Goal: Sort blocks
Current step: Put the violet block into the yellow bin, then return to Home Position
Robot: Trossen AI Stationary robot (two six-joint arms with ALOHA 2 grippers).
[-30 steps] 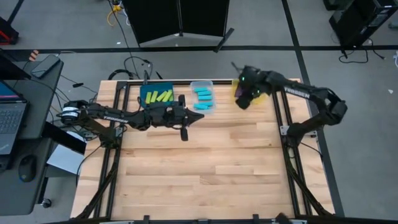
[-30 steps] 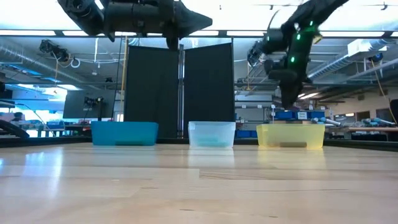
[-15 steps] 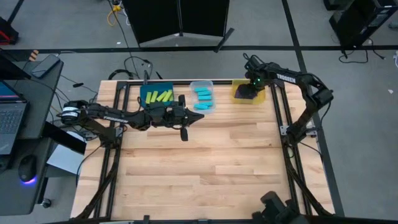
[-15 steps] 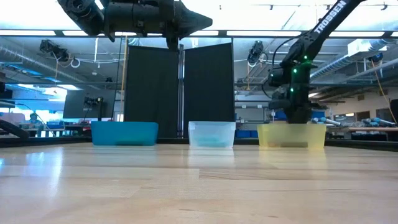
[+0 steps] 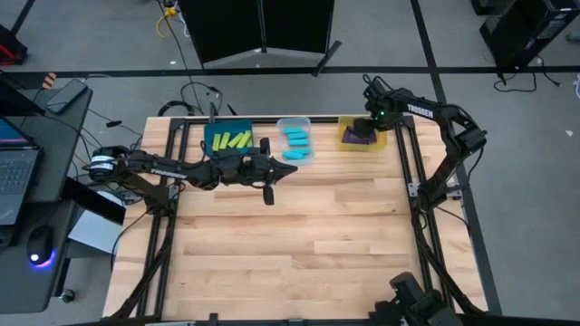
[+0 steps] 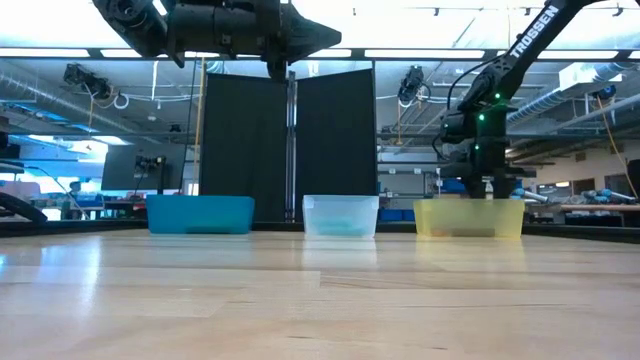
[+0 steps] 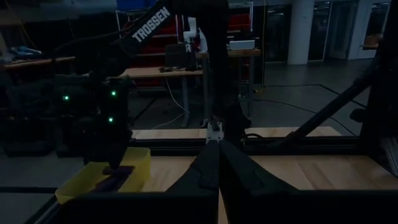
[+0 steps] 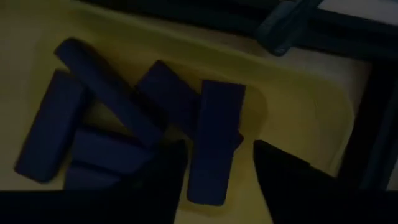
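Three bins stand in a row at the table's far edge. The blue bin (image 5: 228,140) holds lime green blocks (image 5: 230,140). The clear bin (image 5: 295,143) holds cyan blocks (image 5: 296,141). The yellow bin (image 5: 346,127) holds several purple blocks (image 8: 99,130). My right gripper (image 8: 219,168) points down into the yellow bin and is open. One purple block (image 8: 214,140) lies on the pile between and beyond its fingers, apart from them. My left gripper (image 7: 214,134) is shut and empty. It hangs level above the table in front of the clear bin (image 5: 292,169).
A dark metal frame (image 5: 406,154) runs along the table's sides and far edge, close behind the bins. The wooden tabletop (image 5: 290,244) stretches from the bins to the near edge. Black screens (image 6: 290,150) and workbenches stand in the room behind.
My right gripper has swung toward the table's far right over the yellow bin, come down into it, rolled at the wrist and opened. The purple block it carried now lies on the pile in the bin.
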